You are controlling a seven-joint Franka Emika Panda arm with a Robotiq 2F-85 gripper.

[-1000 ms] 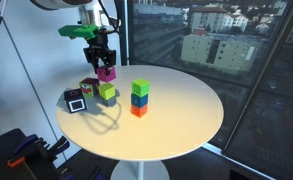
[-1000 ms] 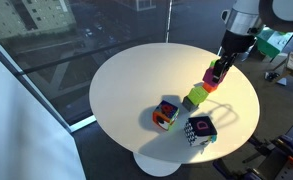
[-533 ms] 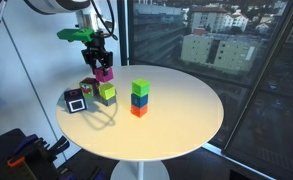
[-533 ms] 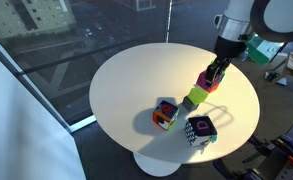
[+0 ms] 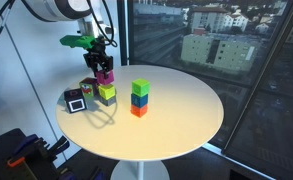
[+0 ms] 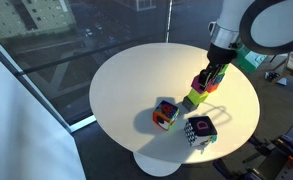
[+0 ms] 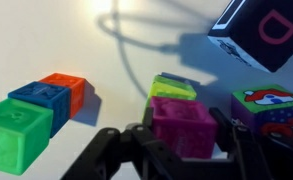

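My gripper [image 5: 104,68] is shut on a magenta cube [image 5: 105,76] and holds it just above a lime-green cube [image 5: 107,92] on the round white table [image 5: 181,120]. In the wrist view the magenta cube [image 7: 183,125] sits between my fingers, with the lime-green cube [image 7: 173,89] right behind it. The gripper [image 6: 212,76], magenta cube [image 6: 206,84] and lime-green cube [image 6: 196,97] also show in the exterior view from above. I cannot tell whether the two cubes touch.
A stack of green, blue and orange cubes [image 5: 139,98] stands near the table's middle and shows in the wrist view [image 7: 36,108]. A black-and-white cube [image 5: 76,100] [image 6: 200,130] and a multicoloured picture cube [image 7: 271,108] lie close by. Windows stand behind the table.
My gripper has carried the magenta cube slightly down and closer over the lime-green cube. The other cubes have not moved.
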